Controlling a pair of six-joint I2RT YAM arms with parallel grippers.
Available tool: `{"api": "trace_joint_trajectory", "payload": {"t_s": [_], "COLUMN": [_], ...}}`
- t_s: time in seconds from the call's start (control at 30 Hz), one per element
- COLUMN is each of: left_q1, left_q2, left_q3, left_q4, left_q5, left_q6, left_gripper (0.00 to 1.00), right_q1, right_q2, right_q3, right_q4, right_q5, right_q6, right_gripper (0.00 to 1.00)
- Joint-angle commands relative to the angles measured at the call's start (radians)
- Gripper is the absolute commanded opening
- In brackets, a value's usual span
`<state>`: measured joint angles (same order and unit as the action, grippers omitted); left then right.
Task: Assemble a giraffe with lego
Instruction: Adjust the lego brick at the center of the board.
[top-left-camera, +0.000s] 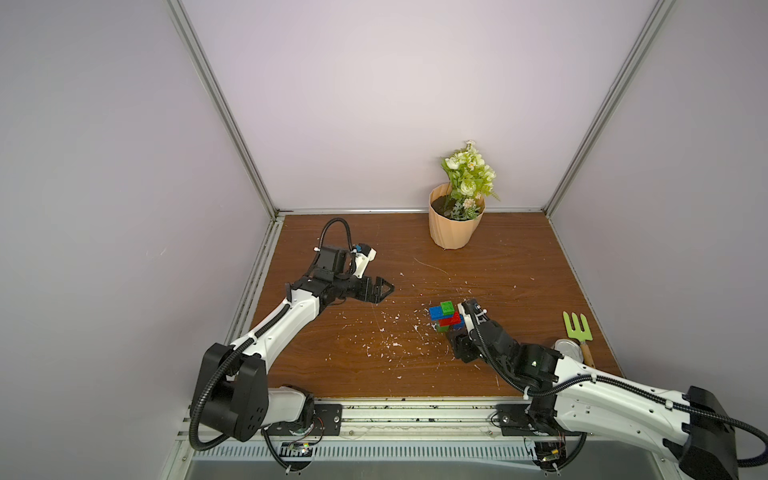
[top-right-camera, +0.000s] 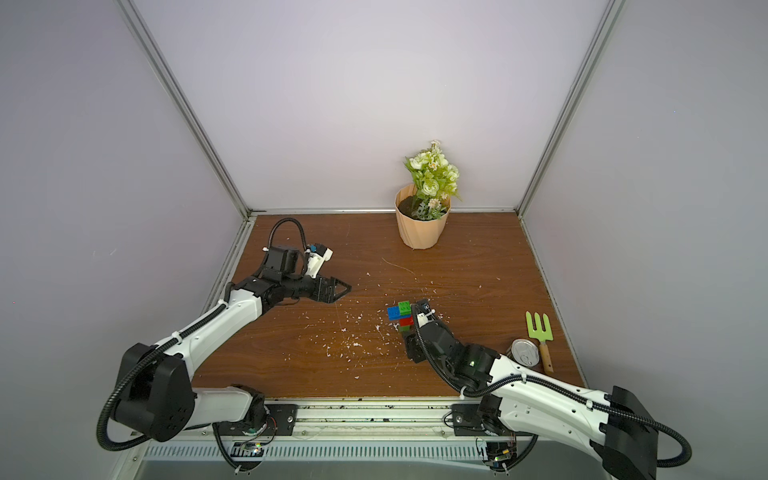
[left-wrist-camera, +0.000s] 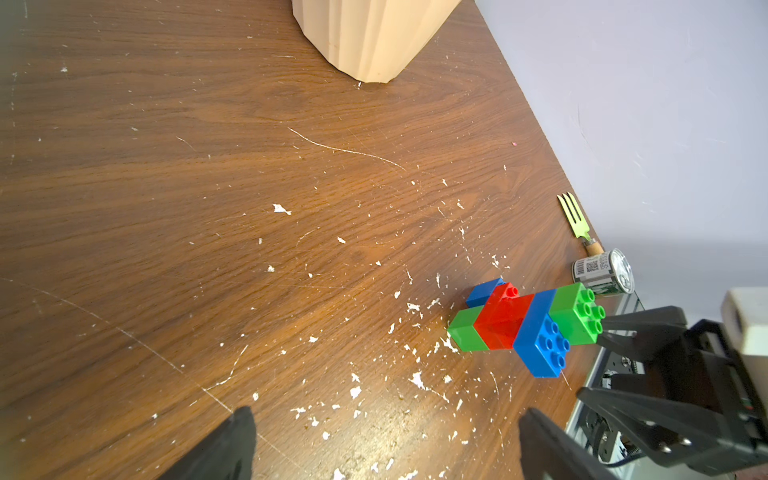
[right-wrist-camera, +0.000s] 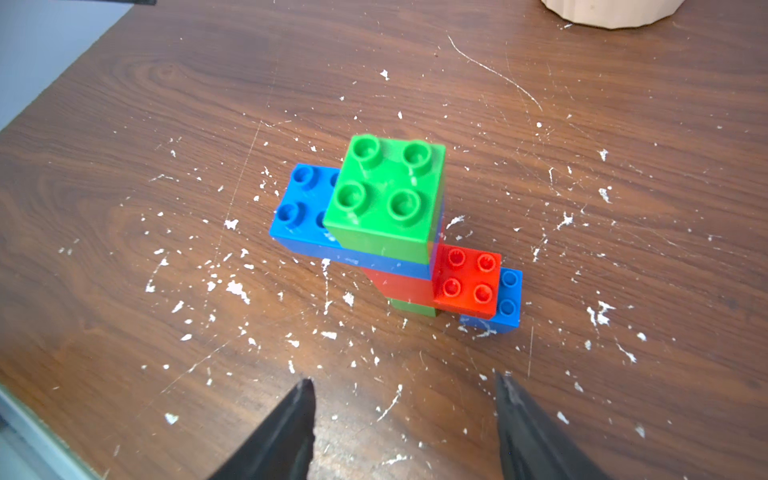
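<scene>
While the giraffe (right-wrist-camera: 395, 232) stands unsupported, where it is: upright on the bench (top-left-camera: 519, 266), a little right of the middle, about halfway between the back and front edges.
Build, top to bottom: green cap brick (right-wrist-camera: 386, 195) on the long blue head brick (right-wrist-camera: 299, 203), red stepped neck and body (right-wrist-camera: 469, 278) under that, then a green leg (right-wrist-camera: 411, 307) and a blue leg (right-wrist-camera: 509, 299) down on the wood.
Right gripper (right-wrist-camera: 405, 399): jaws spread, nothing between them. It sits just short of the figure, not touching it.
Left gripper (left-wrist-camera: 386, 440): jaws apart too, empty, over the left half of the bench and well apart from the figure.
Done: all six bricks look joined, and I spot no loose lego anywhere on the bench.
Left: by my reckoning little or nothing — perhaps a last press if a joint is not fully seated, which I cannot tell from here, then getting the arm clear.
Risk: a long overhanging head on two small feet — a brush from the near gripper could tip it.
Bystanders: flower pot (top-left-camera: 455, 224) at the back edge, can (top-left-camera: 567, 349) and garden fork (top-left-camera: 575, 328) by the right edge, all well apart from the giraffe.
</scene>
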<state>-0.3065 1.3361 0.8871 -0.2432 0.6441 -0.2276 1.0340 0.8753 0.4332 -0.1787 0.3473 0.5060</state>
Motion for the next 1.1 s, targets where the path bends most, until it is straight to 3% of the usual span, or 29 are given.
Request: {"api": "trace_joint_trajectory", "payload": {"t_s": [0.0,0.33,1.07], "left_q1": [-0.008,-0.008,-0.008], "left_q2": [0.010,0.015,0.011], "left_q3": [0.006,0.007,0.005], "left_q4": [-0.004,-0.005,-0.010], "left_q5": [-0.010,-0.012,-0.009], "left_q6": [0.013,0.015,0.016], "left_gripper": [0.99,0.99,0.99], "right_q1": [0.012,0.014,0.013], "right_q2": [0.009,0.123,0.316], "right_q3": [-0.022,-0.037,0.027], "right_q4": [0.171,0.316,0.415], "right_q5": [0.068,0.101,0.198], "right_q6": [-0.027,-0.063,-0.079], "right_gripper": [0.70,0.70,0.67]}}
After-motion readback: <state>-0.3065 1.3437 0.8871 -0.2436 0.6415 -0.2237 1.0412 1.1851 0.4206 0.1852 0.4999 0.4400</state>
